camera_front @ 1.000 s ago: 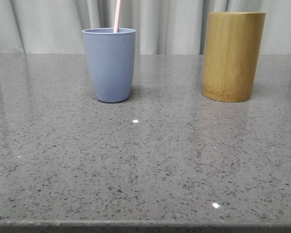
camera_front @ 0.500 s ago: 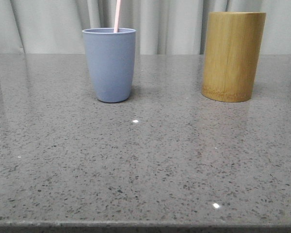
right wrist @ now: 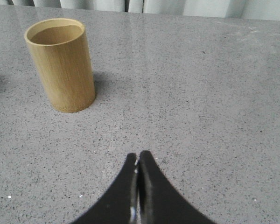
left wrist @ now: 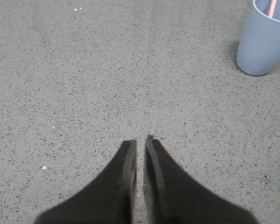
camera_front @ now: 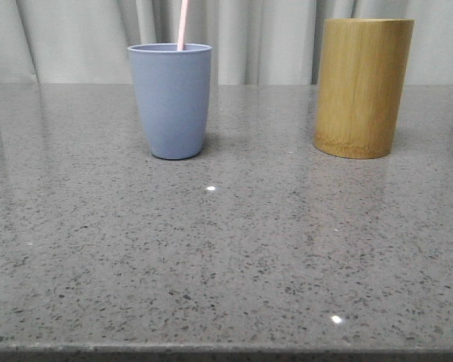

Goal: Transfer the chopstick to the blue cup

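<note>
Chopstick (camera_front: 183, 24), thin and pale pink, stands in the blue cup (camera_front: 171, 101), rising above the rim and leaning slightly to the right until it passes out of the top of the front view. In the left wrist view a short pink length (left wrist: 272, 7) shows inside the cup's mouth (left wrist: 263, 41). The blue cup sits upright on the grey speckled table (camera_front: 226, 256), left of centre in the scene. Well apart to its right, at about the same depth, stands a tan bamboo cylinder (camera_front: 362, 88), upright; the right wrist view looks into its open top (right wrist: 61, 64), where nothing shows in the part of the inside that can be seen.

The left hand (left wrist: 141, 140) hovers over bare table well away from the cup, its dark fingers nearly together with only a narrow slit between the tips, grasping nothing. The right hand (right wrist: 138, 156) is clenched, fingertips pressed together and empty, over bare table with the bamboo cylinder farther off.
</note>
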You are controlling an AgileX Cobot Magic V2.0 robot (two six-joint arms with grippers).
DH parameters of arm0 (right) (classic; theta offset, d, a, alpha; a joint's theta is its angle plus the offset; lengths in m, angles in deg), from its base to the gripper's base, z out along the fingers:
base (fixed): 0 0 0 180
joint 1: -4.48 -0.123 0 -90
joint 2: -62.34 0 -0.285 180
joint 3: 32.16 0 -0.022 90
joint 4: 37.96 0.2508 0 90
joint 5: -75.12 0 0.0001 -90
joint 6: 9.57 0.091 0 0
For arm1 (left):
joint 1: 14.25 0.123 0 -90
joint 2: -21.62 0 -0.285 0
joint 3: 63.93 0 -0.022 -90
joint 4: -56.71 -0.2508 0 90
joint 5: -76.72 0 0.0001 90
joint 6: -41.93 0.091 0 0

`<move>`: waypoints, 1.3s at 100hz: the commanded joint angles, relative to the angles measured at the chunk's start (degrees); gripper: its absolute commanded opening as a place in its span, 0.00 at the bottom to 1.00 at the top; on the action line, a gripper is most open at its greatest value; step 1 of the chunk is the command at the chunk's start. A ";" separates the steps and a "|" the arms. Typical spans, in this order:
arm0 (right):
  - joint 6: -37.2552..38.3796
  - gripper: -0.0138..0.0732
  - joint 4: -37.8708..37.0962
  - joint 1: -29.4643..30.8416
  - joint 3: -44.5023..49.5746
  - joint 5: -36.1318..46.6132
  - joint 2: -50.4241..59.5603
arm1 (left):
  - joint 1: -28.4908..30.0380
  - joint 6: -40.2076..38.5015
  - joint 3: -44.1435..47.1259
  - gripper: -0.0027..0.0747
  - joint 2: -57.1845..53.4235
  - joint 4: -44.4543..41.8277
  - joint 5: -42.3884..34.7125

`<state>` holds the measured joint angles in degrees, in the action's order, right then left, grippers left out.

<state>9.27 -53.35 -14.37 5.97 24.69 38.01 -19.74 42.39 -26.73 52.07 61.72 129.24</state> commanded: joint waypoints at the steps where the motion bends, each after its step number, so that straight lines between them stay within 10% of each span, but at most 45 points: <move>1: 0.11 0.08 -1.56 0.23 -1.26 4.10 -0.62 | 0.26 -0.47 -1.44 0.01 0.60 0.81 -4.48; 104: 0.11 0.08 -1.56 0.23 -1.26 4.05 -0.62 | 0.26 -0.47 -1.17 0.01 0.32 0.81 -4.79; 130: 0.11 0.08 -1.56 0.23 -1.26 4.05 -0.62 | 0.26 -0.47 8.59 0.01 -6.72 -0.06 -27.64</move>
<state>9.36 -53.35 -14.37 5.97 24.69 38.01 -19.74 42.39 -20.36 47.26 61.53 116.08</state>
